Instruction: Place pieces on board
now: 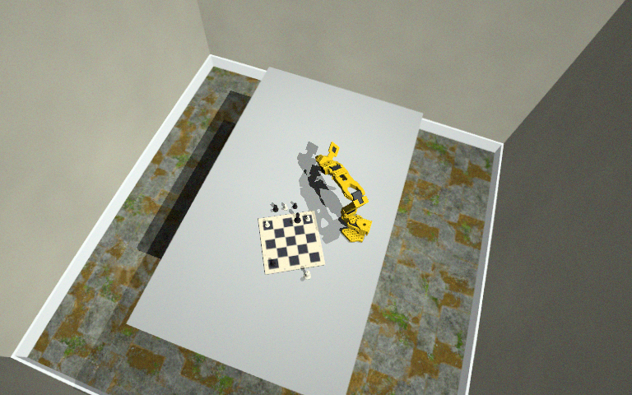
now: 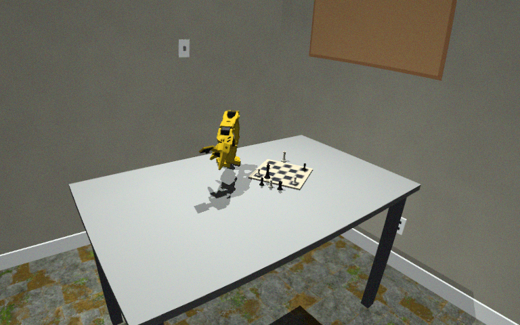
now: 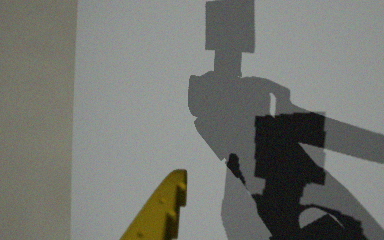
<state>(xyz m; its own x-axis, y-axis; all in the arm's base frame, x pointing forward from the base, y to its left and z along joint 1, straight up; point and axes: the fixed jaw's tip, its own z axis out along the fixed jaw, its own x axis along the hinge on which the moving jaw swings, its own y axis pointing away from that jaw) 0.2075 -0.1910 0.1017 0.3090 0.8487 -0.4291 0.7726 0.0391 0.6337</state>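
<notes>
The chessboard [image 1: 263, 247] [image 2: 302, 181] lies on the grey table [image 1: 326, 116] [image 2: 153, 214] [image 3: 125, 100]. Beside one edge stand three small pieces in a row: a black one [image 1: 275, 206] [image 2: 279, 185], the white pawn [image 1: 285, 206] [image 2: 271, 183] and another black one [image 1: 294, 205] [image 2: 261, 181]. I cannot tell which black one is the rook. The white queen [image 1: 305, 274] [image 2: 284, 156] stands off the opposite edge. My gripper [image 1: 326, 155] [image 2: 212, 155] is open and empty. It hangs above bare table, away from the board. The wrist view shows only one yellow jaw [image 3: 160, 210] and shadows.
On the board stand a tall black piece [image 1: 297, 216] [image 2: 267, 171], two white pieces [image 1: 267, 225] [image 1: 307, 217] and a small black piece [image 1: 272, 263] [image 2: 304, 166]. The arm's base [image 1: 356, 228] sits close to the board's corner.
</notes>
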